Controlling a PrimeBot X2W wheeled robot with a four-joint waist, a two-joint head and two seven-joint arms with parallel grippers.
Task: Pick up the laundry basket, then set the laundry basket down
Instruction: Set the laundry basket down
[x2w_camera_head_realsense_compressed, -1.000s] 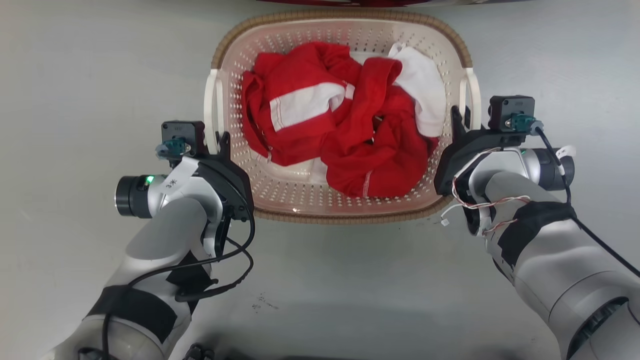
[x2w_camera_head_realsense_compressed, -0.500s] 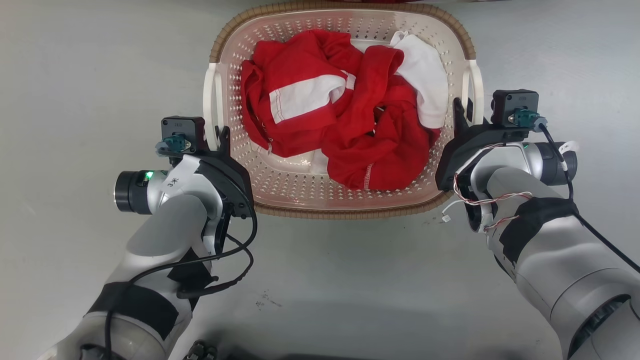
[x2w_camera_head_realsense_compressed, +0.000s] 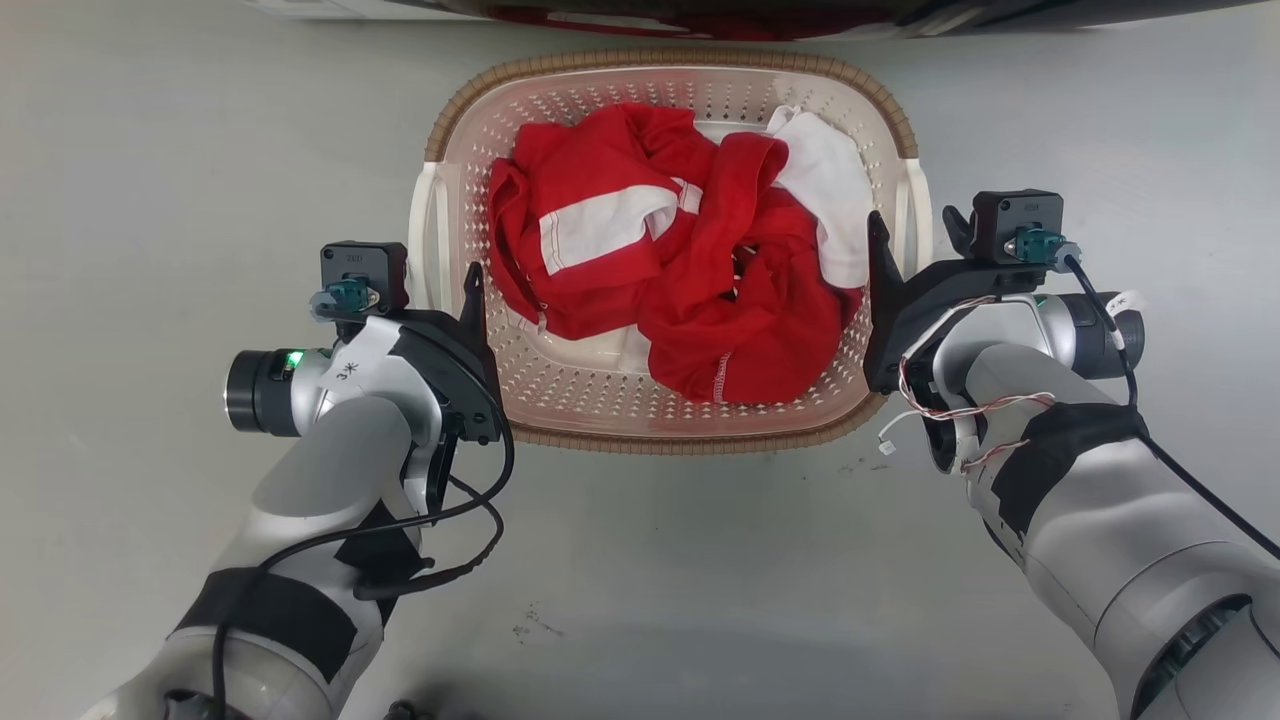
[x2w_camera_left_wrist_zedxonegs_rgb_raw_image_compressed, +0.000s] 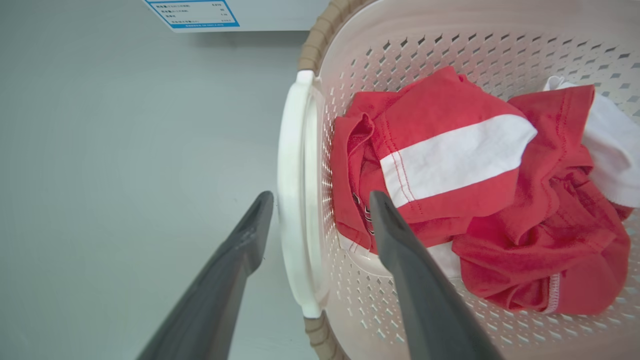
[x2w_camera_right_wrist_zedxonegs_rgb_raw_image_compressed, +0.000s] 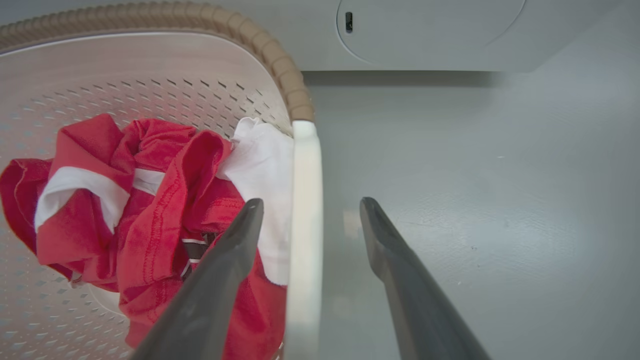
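The laundry basket (x2w_camera_head_realsense_compressed: 700, 438) sits on the floor (x2w_camera_head_realsense_compressed: 200, 150) dead ahead, long axis running left to right, so a white handle (x2w_camera_left_wrist_zedxonegs_rgb_raw_image_compressed: 291, 200) lies beside each arm. The left claw (x2w_camera_left_wrist_zedxonegs_rgb_raw_image_compressed: 321, 197) and right claw (x2w_camera_right_wrist_zedxonegs_rgb_raw_image_compressed: 311, 201) are both spread wide. Each straddles its handle with one finger inside the basket, and neither is clenched on anything yet.

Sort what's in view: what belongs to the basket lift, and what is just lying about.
Belongs to the job:
laundry basket
left handle, right handle
left gripper, right gripper, each open astride a handle

Just there:
red and white clothes, riding inside the basket
white appliance behind it
blue-edged label
grey floor
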